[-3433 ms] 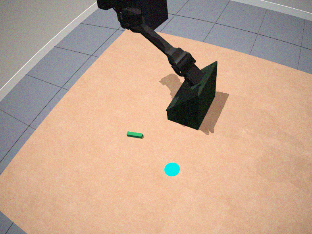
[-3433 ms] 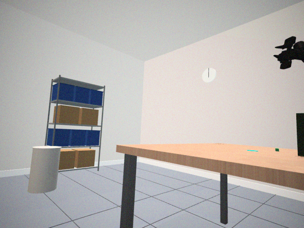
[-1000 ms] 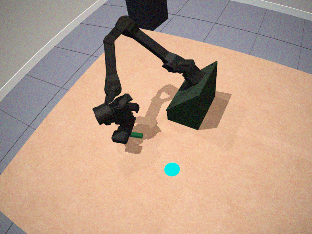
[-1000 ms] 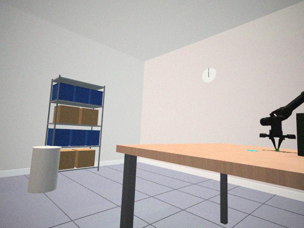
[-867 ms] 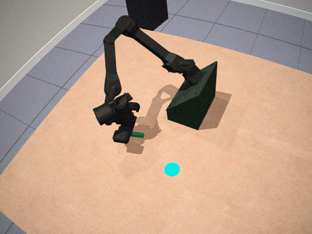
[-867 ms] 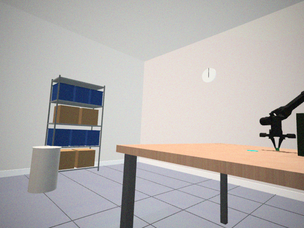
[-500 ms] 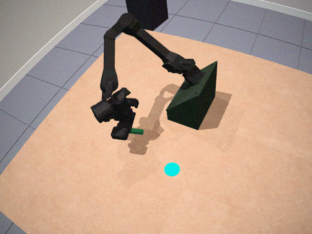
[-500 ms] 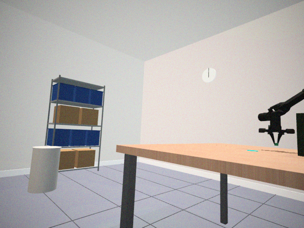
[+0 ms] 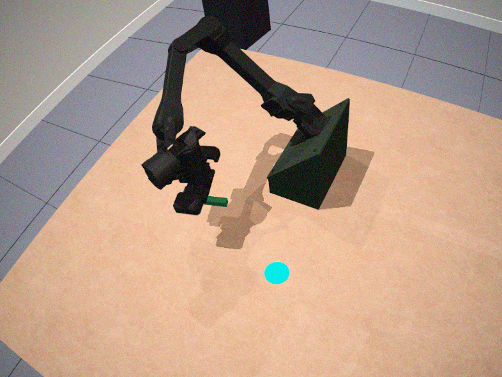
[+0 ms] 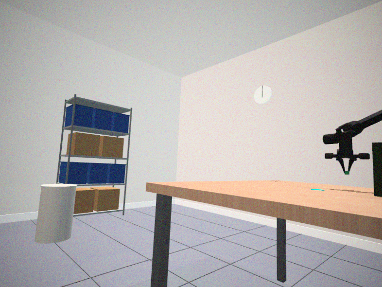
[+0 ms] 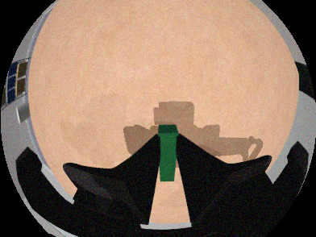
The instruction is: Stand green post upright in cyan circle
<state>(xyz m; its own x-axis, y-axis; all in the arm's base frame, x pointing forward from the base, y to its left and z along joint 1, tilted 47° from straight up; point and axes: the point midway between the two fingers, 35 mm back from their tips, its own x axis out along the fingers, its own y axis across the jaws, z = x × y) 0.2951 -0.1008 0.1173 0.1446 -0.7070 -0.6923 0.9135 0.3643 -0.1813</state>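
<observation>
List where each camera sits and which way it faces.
Top: high above the table, angled down; shows the whole arm, pincer, green post, cyan circle.
Exterior: low in the room, off the table's corner, looking across; forearm and pincer show at right.
Wrist: on the arm, looking down past both fingers.
Shared: all three show the post held clear of the table.
</observation>
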